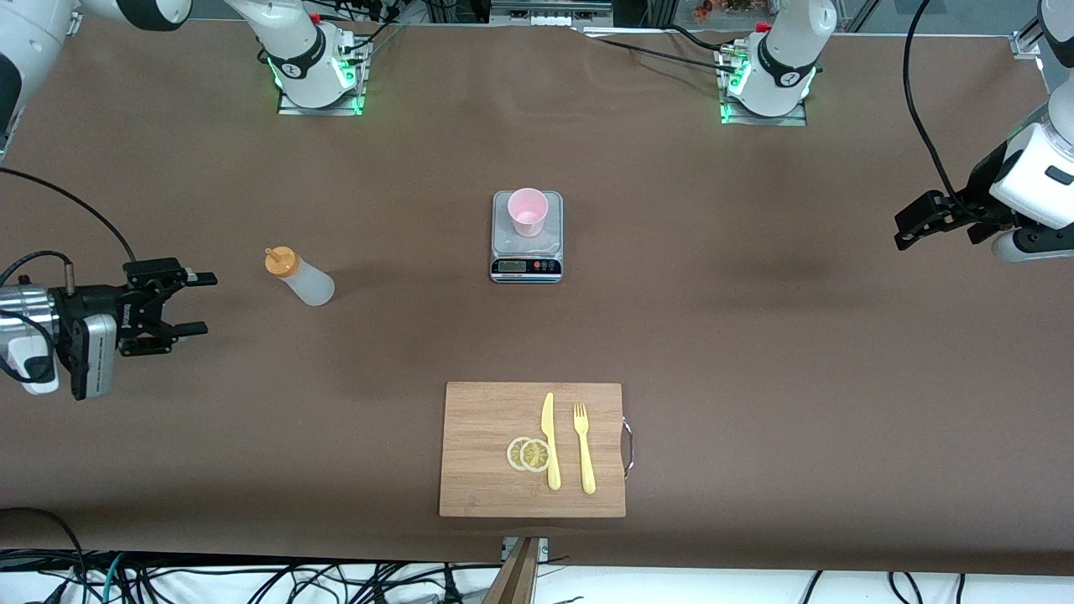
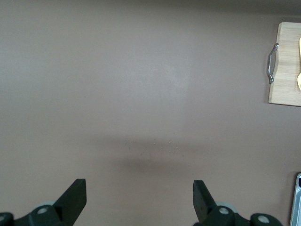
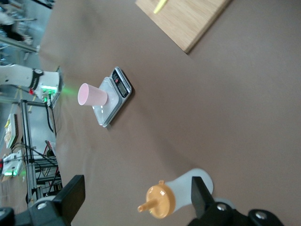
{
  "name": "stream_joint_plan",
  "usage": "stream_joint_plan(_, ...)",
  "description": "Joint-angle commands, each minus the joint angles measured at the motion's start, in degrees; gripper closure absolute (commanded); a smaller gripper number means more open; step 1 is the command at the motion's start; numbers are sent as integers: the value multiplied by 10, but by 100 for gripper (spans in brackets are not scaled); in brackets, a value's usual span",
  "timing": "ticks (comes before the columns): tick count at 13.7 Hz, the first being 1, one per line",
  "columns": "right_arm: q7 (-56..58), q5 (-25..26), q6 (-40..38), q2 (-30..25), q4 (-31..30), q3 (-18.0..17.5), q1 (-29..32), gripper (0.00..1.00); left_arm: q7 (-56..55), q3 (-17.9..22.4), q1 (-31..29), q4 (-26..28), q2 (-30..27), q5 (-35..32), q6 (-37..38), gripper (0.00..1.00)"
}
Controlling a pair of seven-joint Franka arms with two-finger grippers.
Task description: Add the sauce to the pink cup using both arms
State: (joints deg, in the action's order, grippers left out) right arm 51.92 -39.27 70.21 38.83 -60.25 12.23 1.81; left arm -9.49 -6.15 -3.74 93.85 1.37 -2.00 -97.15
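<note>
Brown cloth covers the table (image 1: 755, 335) under both my grippers, and neither holds or touches anything. My right gripper (image 1: 186, 303) hangs over the right arm's end of the table with its fingers spread as wide as they go, pointing toward the sauce (image 1: 301, 276), which stands upright on the cloth just ahead of the fingertips, apart from them; in the right wrist view the sauce (image 3: 176, 195) sits between the two finger pads with its orange cap on. Past the sauce from that gripper, the pink cup (image 1: 528, 210) stands upright on a scale (image 1: 526, 252) at mid-table. My left gripper (image 1: 923, 222) waits over the left arm's end of the table, fingers equally wide, bare cloth beneath them. A board (image 1: 487, 470) with a knife (image 1: 550, 440), fork (image 1: 584, 449) and lemon slices (image 1: 529, 454) lies well apart from both grippers.
</note>
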Motion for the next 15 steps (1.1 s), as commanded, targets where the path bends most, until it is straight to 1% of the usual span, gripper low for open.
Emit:
stream_joint_plan(1,-137,70,2,-58,-12,-5,-28,0,-3,0,-1,-20,9,10,13,0)
stream_joint_plan(2,-186,94,3,-77,-21,-5,-40,0,-3,0,-1,-20,9,10,13,0)
stream_joint_plan(4,-262,139,24,-122,-64,-11,-58,0,-6,0,-1,-20,10,10,13,0)
stream_joint_plan(5,-290,170,32,-142,-85,-25,-60,0,-6,0,-1,-20,10,11,13,0)
stream_joint_plan(7,-338,240,29,-168,-99,-55,-60,0,-7,0,-1,-20,11,11,13,0)
stream_joint_plan(10,-434,284,31,-212,-155,-80,-61,0,-7,0,-1,-20,13,11,13,0)
stream_joint_plan(11,-460,285,32,-226,-175,-84,-62,0,-6,0,-1,-20,13,11,13,0)
stream_joint_plan(12,-470,289,32,-243,-196,-83,-64,0,-6,0,-1,-20,13,12,13,0)
stream_joint_plan(15,-457,357,34,-274,-243,-84,-65,0,2,0,-11,-19,8,12,16,0)
